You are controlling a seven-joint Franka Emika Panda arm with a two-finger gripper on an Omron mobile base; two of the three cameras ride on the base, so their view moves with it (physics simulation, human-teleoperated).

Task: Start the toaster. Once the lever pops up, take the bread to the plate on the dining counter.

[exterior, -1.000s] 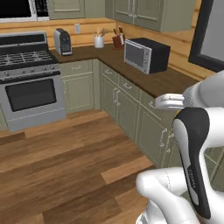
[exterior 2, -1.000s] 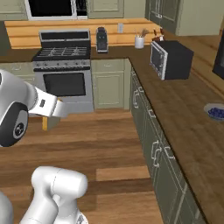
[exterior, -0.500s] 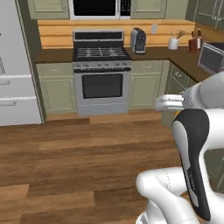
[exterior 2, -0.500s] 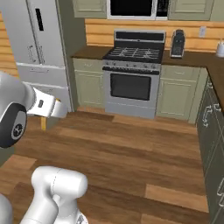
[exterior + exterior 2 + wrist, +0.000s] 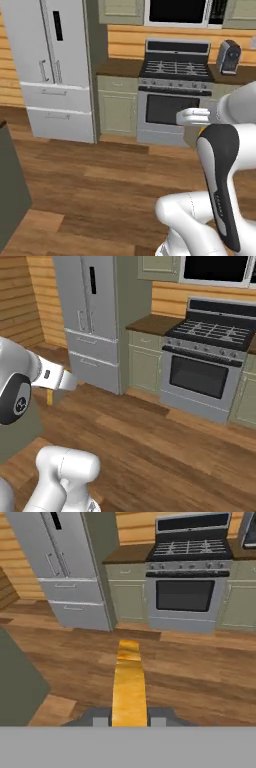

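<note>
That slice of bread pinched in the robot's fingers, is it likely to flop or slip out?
The bread sticks straight out from the gripper without sagging, so it is probably stiff, toasted. It is thin, so likely light. Gripped only at one edge, it might crumble or twist loose if jolted.

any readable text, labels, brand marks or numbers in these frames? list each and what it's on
No readable text in any view.
Robot arm: a small round mark on the dark joint cap and a tiny dark mark on the white link, both too small to read.
Fridge: dark panel on the door, nothing legible on it.
Stove and toaster: no visible lettering.
</note>
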